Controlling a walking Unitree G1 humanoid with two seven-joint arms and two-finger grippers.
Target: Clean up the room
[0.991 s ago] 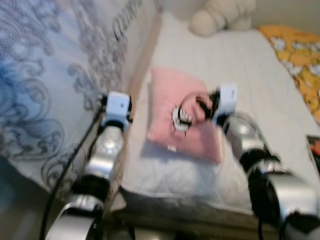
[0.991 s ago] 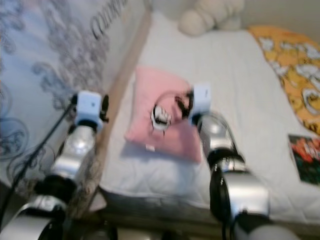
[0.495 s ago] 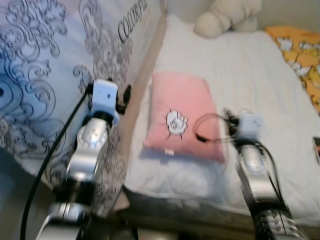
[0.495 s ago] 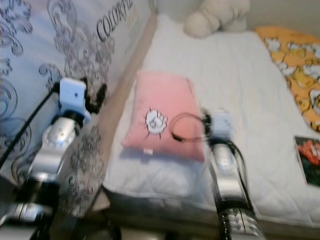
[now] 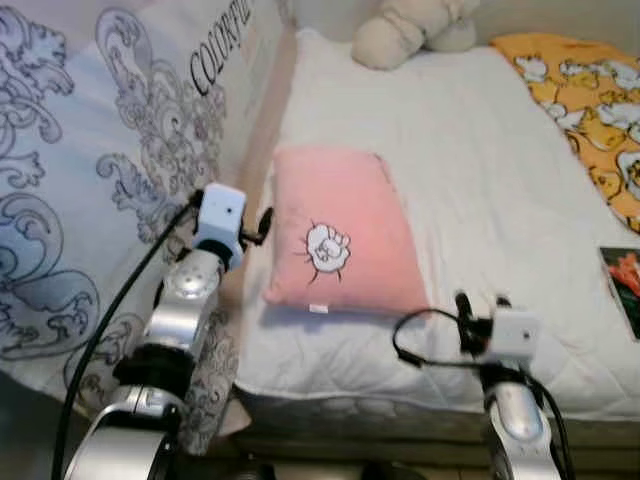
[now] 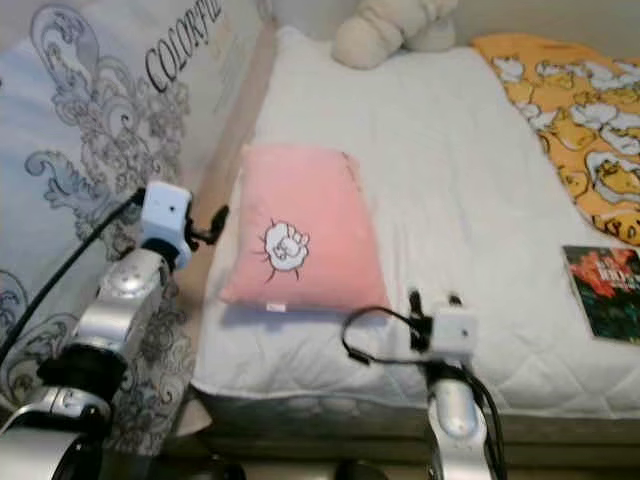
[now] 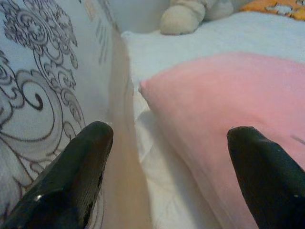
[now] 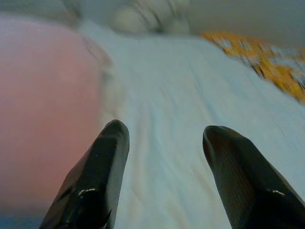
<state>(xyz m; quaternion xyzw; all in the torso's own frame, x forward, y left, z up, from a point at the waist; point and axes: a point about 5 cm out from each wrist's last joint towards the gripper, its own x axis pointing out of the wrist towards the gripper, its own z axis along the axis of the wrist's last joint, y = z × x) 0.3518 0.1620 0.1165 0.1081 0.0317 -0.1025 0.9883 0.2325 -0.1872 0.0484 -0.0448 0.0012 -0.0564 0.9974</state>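
A pink pillow (image 5: 350,230) with a white fist print lies flat on the white mattress (image 5: 480,170), close to the bed's left side. My left gripper (image 5: 262,222) hovers at the pillow's left edge, over the wooden bed rail (image 5: 258,160). In the left wrist view its fingers (image 7: 71,181) stand wide open, with the pillow (image 7: 228,109) ahead between them. My right gripper (image 5: 481,302) is open near the mattress's front edge, just off the pillow's near right corner. Its fingers (image 8: 95,186) hold nothing.
A cream plush toy (image 5: 405,30) sits at the head of the bed. An orange patterned blanket (image 5: 590,110) covers the right side, and a dark book (image 6: 610,280) lies near the right edge. A large grey-patterned fabric (image 5: 90,180) hangs on the left.
My right gripper has drawn back from the middle of the pillow to the mattress's front edge. The left gripper stays by the pillow's left edge. The camera has shifted.
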